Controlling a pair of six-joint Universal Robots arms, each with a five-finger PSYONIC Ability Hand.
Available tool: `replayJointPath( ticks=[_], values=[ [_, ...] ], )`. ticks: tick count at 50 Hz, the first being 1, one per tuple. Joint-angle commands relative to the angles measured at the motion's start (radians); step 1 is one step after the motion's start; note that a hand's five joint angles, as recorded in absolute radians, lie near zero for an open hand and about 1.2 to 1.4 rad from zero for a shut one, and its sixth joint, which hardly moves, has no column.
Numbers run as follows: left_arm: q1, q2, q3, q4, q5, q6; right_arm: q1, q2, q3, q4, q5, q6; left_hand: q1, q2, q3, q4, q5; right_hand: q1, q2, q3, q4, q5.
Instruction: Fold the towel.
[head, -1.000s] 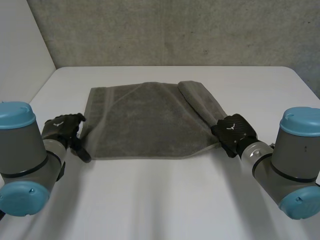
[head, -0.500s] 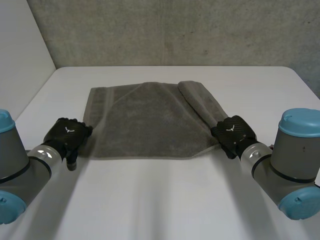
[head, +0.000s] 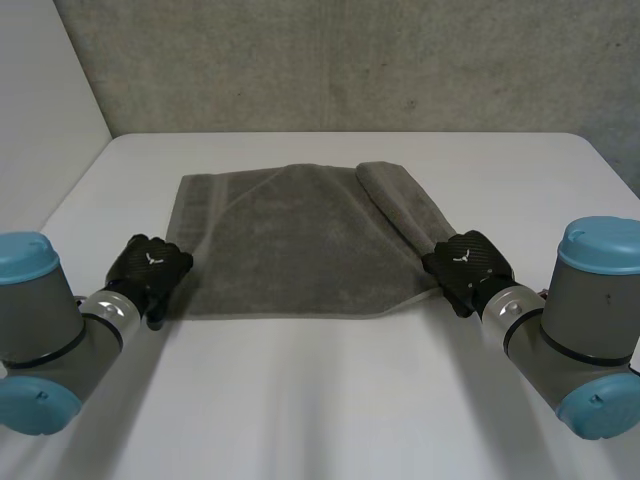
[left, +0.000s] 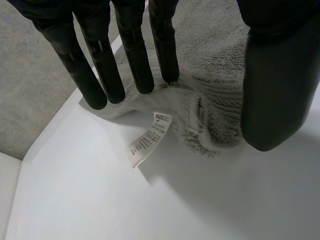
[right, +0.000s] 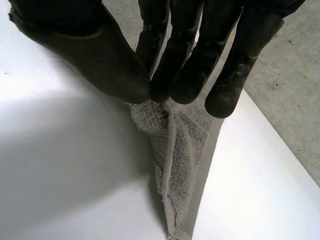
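Observation:
A grey towel lies spread on the white table, with its right side folded over into a raised strip. My left hand is at the towel's near left corner. In the left wrist view its straight fingers rest on the towel edge, and the thumb stands apart on the other side of the corner, where a white label sticks out. My right hand is at the near right corner. There its thumb and fingers pinch the bunched towel, lifting it off the table.
A grey wall runs behind the table's far edge. White tabletop lies bare in front of the towel, between my two arms, and along both sides.
My left hand has turned in place at the towel's near left corner, its fingers drawing closer together. The right hand and its grip have not moved.

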Motion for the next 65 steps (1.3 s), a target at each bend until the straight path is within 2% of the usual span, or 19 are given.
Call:
replayJointPath(
  ticks=[1, 5, 7, 8, 10, 14, 16, 18, 22, 26, 32, 34, 40, 51, 61, 65],
  values=[
    [-0.004, -0.019, 0.030, 0.015, -0.002, 0.002, 0.000, 0.000, -0.001, -0.001, 0.000, 0.000, 0.038, 0.035, 0.033, 0.034, -0.143, 0.071, 0.063, 0.049, 0.054, 0.053],
    [-0.004, -0.025, 0.037, 0.039, -0.003, 0.003, 0.000, 0.000, -0.003, -0.003, 0.003, 0.000, 0.086, 0.082, 0.080, 0.081, -0.096, 0.071, 0.063, 0.049, 0.054, 0.053],
    [-0.004, -0.037, 0.047, 0.056, -0.005, 0.009, 0.000, 0.000, -0.004, -0.003, 0.005, 0.000, 0.284, 0.281, 0.279, 0.280, 0.103, 0.071, 0.063, 0.049, 0.054, 0.053],
    [-0.004, -0.037, 0.047, 0.056, -0.005, 0.009, 0.000, 0.000, -0.004, -0.003, 0.005, 0.000, 0.285, 0.282, 0.280, 0.281, 0.104, 0.071, 0.063, 0.049, 0.054, 0.053],
    [-0.002, -0.048, 0.053, 0.061, -0.008, 0.035, 0.000, 0.000, -0.006, -0.005, 0.008, 0.000, 0.443, 0.440, 0.438, 0.439, 0.261, 0.071, 0.063, 0.049, 0.054, 0.053],
    [-0.002, -0.057, 0.053, 0.061, -0.008, 0.075, 0.000, -0.002, -0.007, -0.005, 0.009, 0.002, 0.514, 0.511, 0.509, 0.510, 0.332, 0.071, 0.063, 0.049, 0.054, 0.053],
    [-0.002, -0.059, 0.053, 0.058, -0.011, 0.092, 0.000, -0.002, -0.007, -0.005, 0.009, 0.002, 0.470, 0.467, 0.465, 0.466, 0.289, 0.071, 0.063, 0.049, 0.054, 0.053],
    [0.004, -0.045, 0.048, 0.043, -0.014, 0.097, -0.001, -0.002, -0.010, -0.005, 0.012, 0.002, 0.146, 0.143, 0.141, 0.142, -0.035, 0.071, 0.063, 0.049, 0.054, 0.053],
    [0.004, -0.025, 0.036, 0.012, -0.006, 0.092, -0.001, -0.002, -0.012, -0.005, 0.014, 0.002, 0.039, 0.035, 0.033, 0.035, -0.143, 0.071, 0.063, 0.049, 0.054, 0.053],
    [0.018, 0.084, 0.027, -0.072, 0.003, 0.086, -0.003, -0.002, -0.015, -0.005, 0.016, 0.002, -0.128, -0.132, -0.134, -0.133, -0.310, 0.071, 0.063, 0.049, 0.054, 0.053],
    [0.049, 0.144, 0.017, -0.145, 0.076, 0.028, 0.002, -0.002, -0.014, -0.003, 0.017, 0.000, -0.143, -0.147, -0.149, -0.148, -0.325, 0.071, 0.063, 0.049, 0.054, 0.053],
    [0.070, 0.173, -0.004, -0.189, 0.145, -0.004, 0.002, -0.002, -0.012, -0.001, 0.016, 0.002, -0.126, -0.129, -0.131, -0.130, -0.308, 0.071, 0.063, 0.049, 0.054, 0.053],
    [0.102, 0.179, -0.051, -0.203, 0.224, -0.001, 0.003, -0.002, -0.012, -0.001, 0.013, 0.005, -0.120, -0.123, -0.125, -0.124, -0.302, 0.071, 0.063, 0.049, 0.054, 0.053],
    [0.136, 0.098, -0.042, -0.157, 0.233, 0.009, 0.002, -0.002, -0.010, 0.000, 0.008, 0.003, -0.117, -0.120, -0.122, -0.121, -0.299, 0.071, 0.063, 0.049, 0.054, 0.053],
    [0.167, 0.024, -0.033, -0.103, 0.230, 0.141, 0.003, -0.002, -0.009, 0.002, 0.005, 0.002, -0.132, -0.135, -0.137, -0.136, -0.313, 0.071, 0.063, 0.049, 0.054, 0.053],
    [0.174, 0.010, -0.027, -0.089, 0.227, 0.155, 0.005, 0.000, -0.009, 0.002, 0.005, 0.002, -0.135, -0.138, -0.140, -0.139, -0.316, 0.071, 0.063, 0.049, 0.054, 0.053]
  ],
)
